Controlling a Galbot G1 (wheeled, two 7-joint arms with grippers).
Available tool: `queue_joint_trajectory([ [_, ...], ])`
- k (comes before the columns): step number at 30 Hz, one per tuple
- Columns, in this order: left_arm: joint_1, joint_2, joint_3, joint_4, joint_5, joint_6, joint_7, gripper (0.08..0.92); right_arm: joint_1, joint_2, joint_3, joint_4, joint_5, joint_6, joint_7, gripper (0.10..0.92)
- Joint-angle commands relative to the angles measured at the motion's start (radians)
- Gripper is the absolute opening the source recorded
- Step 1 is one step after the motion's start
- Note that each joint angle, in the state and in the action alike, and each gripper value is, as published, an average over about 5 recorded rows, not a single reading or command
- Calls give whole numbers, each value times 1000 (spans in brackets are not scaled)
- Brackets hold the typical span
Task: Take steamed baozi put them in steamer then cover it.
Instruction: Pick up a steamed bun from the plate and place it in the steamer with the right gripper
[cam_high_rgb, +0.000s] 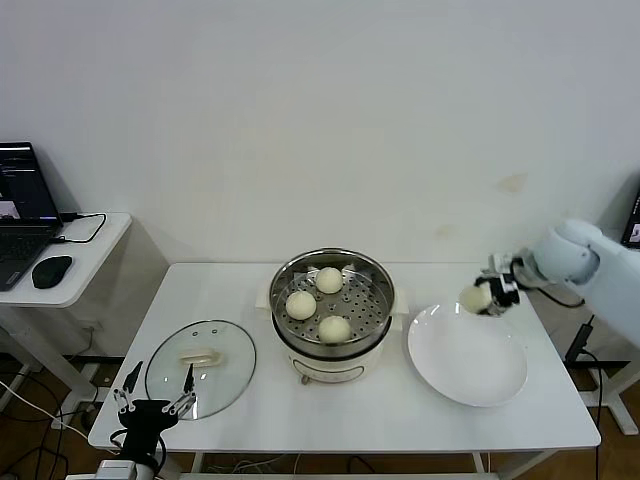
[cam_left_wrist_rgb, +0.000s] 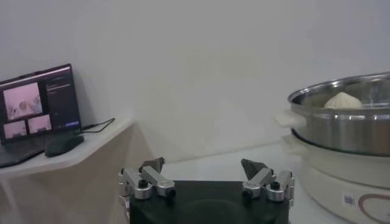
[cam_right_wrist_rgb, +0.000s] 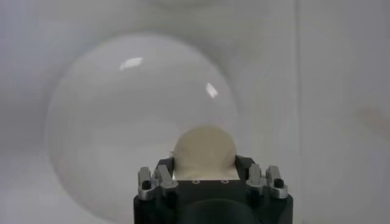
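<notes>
The right gripper (cam_high_rgb: 484, 297) hangs above the far edge of the white plate (cam_high_rgb: 470, 365), its fingers (cam_right_wrist_rgb: 163, 175) closed on one steamed baozi (cam_right_wrist_rgb: 205, 152); the bun sits squarely between them and bulges out past their tips. Three more buns (cam_high_rgb: 318, 300) lie in the steamer (cam_high_rgb: 378, 275), well away from those fingers, toward the middle of the worktop (cam_high_rgb: 350, 415). The left gripper (cam_high_rgb: 152, 402) waits at the near edge, fingers (cam_left_wrist_rgb: 152, 165) spread wide and holding nothing, with the cover (cam_high_rgb: 228, 365) lying flat just beyond their tips.
</notes>
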Motion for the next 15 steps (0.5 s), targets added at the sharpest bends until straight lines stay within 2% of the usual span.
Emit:
queue_joint_trajectory([
  [1, 5, -5, 2, -18, 1, -1, -1, 823, 400, 168, -305, 166, 347, -198, 108, 628],
  [9, 19, -20, -13, -28, 3, -3, -2, 823, 323, 373, -287, 116, 473, -291, 247, 629],
  [15, 24, -29, -28, -33, 0, -5, -2, 823, 238, 474, -262, 13, 455, -308, 268, 631],
])
